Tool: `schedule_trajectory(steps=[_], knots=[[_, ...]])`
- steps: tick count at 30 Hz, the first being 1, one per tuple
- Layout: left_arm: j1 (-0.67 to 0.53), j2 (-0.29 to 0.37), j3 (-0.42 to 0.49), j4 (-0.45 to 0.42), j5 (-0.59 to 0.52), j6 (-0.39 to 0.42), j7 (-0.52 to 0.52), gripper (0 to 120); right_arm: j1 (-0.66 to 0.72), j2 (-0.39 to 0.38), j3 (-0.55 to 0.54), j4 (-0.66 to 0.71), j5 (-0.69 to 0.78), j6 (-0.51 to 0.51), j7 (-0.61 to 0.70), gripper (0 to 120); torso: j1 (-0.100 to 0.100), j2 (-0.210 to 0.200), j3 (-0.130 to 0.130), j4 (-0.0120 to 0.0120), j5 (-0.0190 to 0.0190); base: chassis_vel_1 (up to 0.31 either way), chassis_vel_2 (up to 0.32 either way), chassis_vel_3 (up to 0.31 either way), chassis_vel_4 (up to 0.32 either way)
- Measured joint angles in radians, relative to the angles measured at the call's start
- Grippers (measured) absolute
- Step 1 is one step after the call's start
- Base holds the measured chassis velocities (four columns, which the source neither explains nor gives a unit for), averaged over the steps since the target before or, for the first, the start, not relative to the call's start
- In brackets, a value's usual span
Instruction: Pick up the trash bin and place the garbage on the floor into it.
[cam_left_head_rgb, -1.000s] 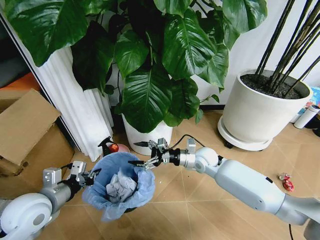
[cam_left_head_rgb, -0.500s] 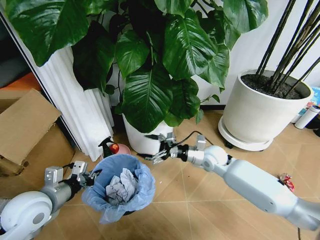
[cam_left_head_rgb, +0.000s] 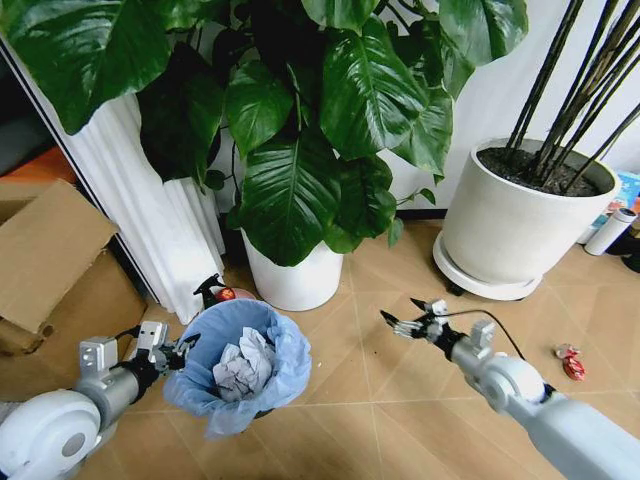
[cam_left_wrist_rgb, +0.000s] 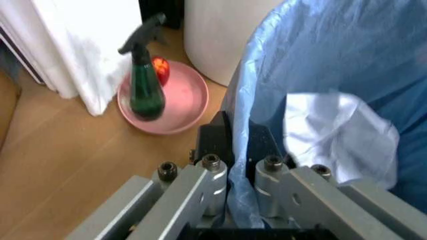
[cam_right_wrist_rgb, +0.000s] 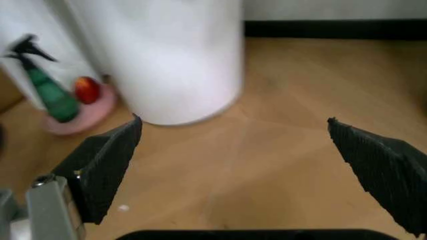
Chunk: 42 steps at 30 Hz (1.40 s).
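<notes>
— Where's the bin?
— The bin (cam_left_head_rgb: 238, 368) sits low on the left over the floor (cam_left_head_rgb: 390, 390), its rim pinched by the left gripper (cam_left_head_rgb: 178, 352); a white wad (cam_left_head_rgb: 240, 367) lies inside.
— And the right gripper?
— The right gripper (cam_left_head_rgb: 412, 318) hangs above bare tiles, fingers spread, empty. A red wrapper (cam_left_head_rgb: 572, 364) lies far right, possibly with a second scrap beside it.

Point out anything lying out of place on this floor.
One red crumpled wrapper lies loose on the floor near the large white pot, beyond the open, empty right gripper. The left gripper clamps the trash bin rim; paper wads are inside.
</notes>
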Motion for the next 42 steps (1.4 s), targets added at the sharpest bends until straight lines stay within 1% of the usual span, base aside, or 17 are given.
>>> schedule_trajectory(steps=[1,2,3,4,5,7,9,15,18,20,25,26,29,38,39,41,42], knots=[[0.0,0.0,0.0,0.0,0.0,0.0,0.0,0,0.0,0.0,0.0,0.0,0.0,0.0,0.0,100,0.0,0.0,0.0,0.0,0.0,0.0,0.0,0.0,0.0],[-0.001,0.0,-0.001,-0.001,0.0,0.0,0.0,0,-0.038,0.008,0.037,0.003,-0.024,0.0,0.012,100,0.0,0.0,0.0,0.0003,0.0005,0.0,0.0,0.0,0.0],[-0.001,0.001,-0.001,-0.001,0.0,0.0,0.0,0,-0.099,0.025,0.102,-0.002,-0.074,-0.001,0.03,100,0.0,0.0,0.0,-0.0005,0.0,0.0,0.0,0.0,0.0],[-0.001,0.001,-0.001,-0.001,0.0,0.0,0.0,0,-0.099,0.025,0.102,-0.002,-0.074,-0.001,0.03,100,0.0,0.0,0.0,-0.0005,0.0,0.0,0.0,0.0,0.0],[-0.001,0.001,-0.001,-0.001,0.0,0.0,0.001,0,-0.129,0.037,0.141,-0.011,-0.103,0.0,0.042,100,0.0,0.0,0.0,-0.0001,-0.0006,0.0,0.0,0.0,0.0],[-0.002,0.0,-0.002,-0.001,0.001,0.0,0.003,0,-0.187,0.061,0.211,-0.037,-0.145,0.002,0.073,100,0.0,0.0,0.0,-0.0003,0.0003,0.0,0.0,0.0,0.0],[-0.002,-0.001,-0.002,-0.001,0.002,-0.001,0.005,0,-0.221,0.075,0.257,-0.051,-0.167,0.002,0.101,100,0.0,0.0,0.0,-0.0004,-0.0001,0.0,0.0,0.0,0.0],[-0.002,-0.003,-0.005,-0.003,0.005,-0.002,0.008,0,-0.244,0.107,0.326,-0.072,-0.178,-0.042,0.201,100,0.0,0.0,0.0,-0.0001,-0.0003,0.0,0.0,0.0,0.0],[0.001,-0.003,-0.01,-0.004,0.005,-0.003,0.013,0,-0.235,0.142,0.358,-0.133,-0.171,-0.088,0.27,100,0.0,0.0,0.0,-0.0001,-0.0003,0.0,0.0,0.0,0.0],[0.001,-0.002,-0.012,-0.004,0.005,-0.003,0.014,0,-0.227,0.152,0.36,-0.155,-0.17,-0.095,0.28,100,0.0,0.0,0.0,-0.0002,-0.0004,0.0,0.0,0.0,0.0],[0.001,0.007,-0.014,0.0,0.003,-0.004,0.015,0,-0.149,0.196,0.333,-0.289,-0.168,-0.135,0.295,100,0.0,0.0,0.0,-0.0001,-0.0002,0.0,0.0,0.0,0.0],[0.001,0.007,-0.014,0.0,0.003,-0.004,0.015,0,-0.149,0.196,0.333,-0.289,-0.168,-0.135,0.295,100,0.0,0.0,0.0,-0.0001,-0.0002,0.0,0.0,0.0,0.0],[0.0,0.012,-0.016,0.007,0.001,-0.004,0.014,0,-0.093,0.206,0.295,-0.377,-0.174,-0.14,0.292,100,0.0,0.0,0.0,-0.0001,-0.0003,0.0,0.0,0.0,0.0],[0.001,0.023,-0.024,0.013,-0.014,-0.003,0.006,0,0.048,0.218,0.196,-0.539,-0.174,-0.155,0.301,99,0.0,0.0,0.0,-0.0002,-0.0003,0.0,0.0,0.0,0.0],[0.001,0.025,-0.025,0.013,-0.016,-0.003,0.005,0,0.068,0.221,0.186,-0.561,-0.174,-0.155,0.302,95,0.0,0.0,0.0,0.0,0.0002,0.0,0.0,0.0,0.0],[0.001,0.027,-0.027,0.015,-0.019,-0.001,0.004,0,0.099,0.223,0.165,-0.6,-0.173,-0.155,0.302,86,0.0,0.0,0.0,0.0001,-0.0006,0.0,0.0,0.0,0.0],[0.001,0.027,-0.027,0.015,-0.019,-0.001,0.004,0,0.099,0.223,0.165,-0.6,-0.173,-0.155,0.302,86,0.0,0.0,0.0,0.0001,-0.0006,0.0,0.0,0.0,0.0]])
